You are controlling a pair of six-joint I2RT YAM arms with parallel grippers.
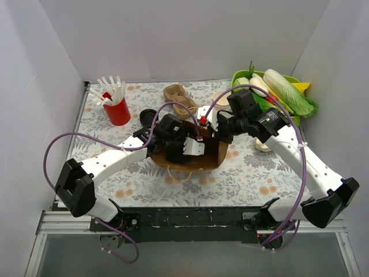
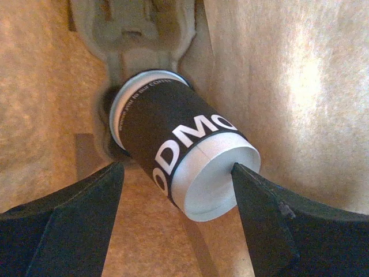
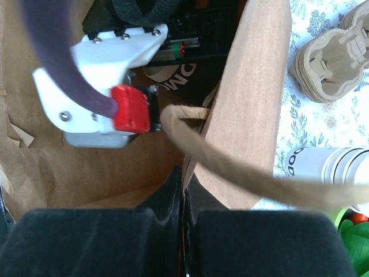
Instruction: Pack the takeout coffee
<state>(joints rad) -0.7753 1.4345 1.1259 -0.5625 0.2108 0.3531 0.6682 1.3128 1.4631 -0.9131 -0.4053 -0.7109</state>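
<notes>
Inside the brown paper bag [image 1: 214, 157], a white takeout coffee cup [image 2: 173, 130] with a black printed sleeve leans tilted. Its far end rests in a tan pulp carrier [image 2: 134, 29] on the bag floor. My left gripper [image 2: 177, 168] reaches into the bag and is open. Its fingers flank the cup's near white end; the right finger [image 2: 259, 208] is at that end's edge and the left one stands apart. From the right, my right gripper [image 3: 184, 180] is shut on the bag's upper edge [image 3: 253, 86]. No lid shows on this cup.
A red cup of white straws [image 1: 117, 108] stands at the back left, with a black lid [image 1: 147, 115] near it. Spare pulp carriers [image 1: 179, 95] and a green basket of vegetables [image 1: 277, 92] sit behind the bag. A stack of white cups stands behind the bag, toward its right.
</notes>
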